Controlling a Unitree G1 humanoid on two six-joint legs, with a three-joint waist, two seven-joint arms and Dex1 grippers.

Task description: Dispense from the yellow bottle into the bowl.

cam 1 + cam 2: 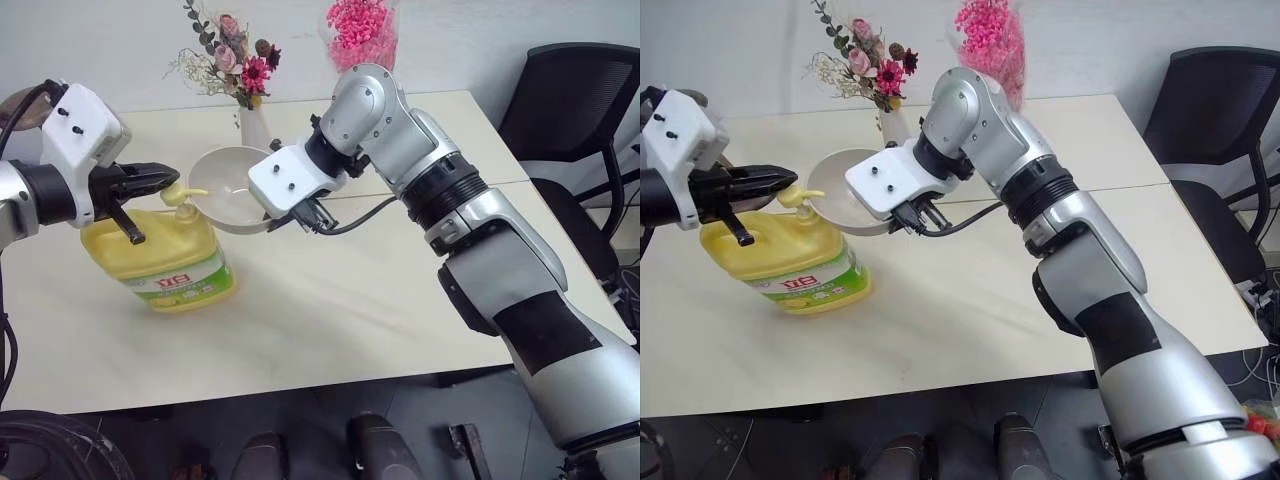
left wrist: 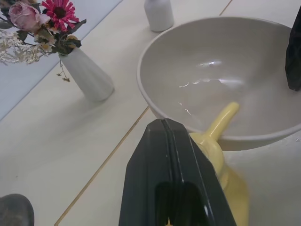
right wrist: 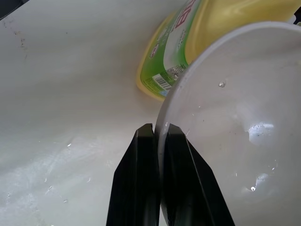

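Yellow bottle (image 1: 165, 255) is standing on the pale counter (image 1: 330, 320) toward the robot's left side, its green-and-white label with red lettering facing the near edge. Its yellow pump head (image 1: 180, 193) is sitting on top, with the spout reaching out over the rim of the bowl (image 1: 228, 188). The left hand (image 1: 160, 180) is hovering just above and beside the pump, its two black fingers (image 2: 174, 183) pressed together with nothing between them; in the left wrist view the closed fingers are lying right over the pump head, though whether they are actually touching it is hard to tell. The bowl is not resting on the counter: it is being held up, tilted, just beside the top of the bottle on its right. The right hand (image 3: 157, 132) is pinching the bowl's rim, one finger outside the wall and one inside, as the right wrist view is showing. A few glossy droplets are glinting on the bowl's inner surface. Behind the bowl, a white vase (image 1: 254, 128) with dried flowers is standing on the counter, and pink flowers (image 1: 358, 30) are rising farther back. A black chair (image 1: 580, 110) is standing off the counter's right end.
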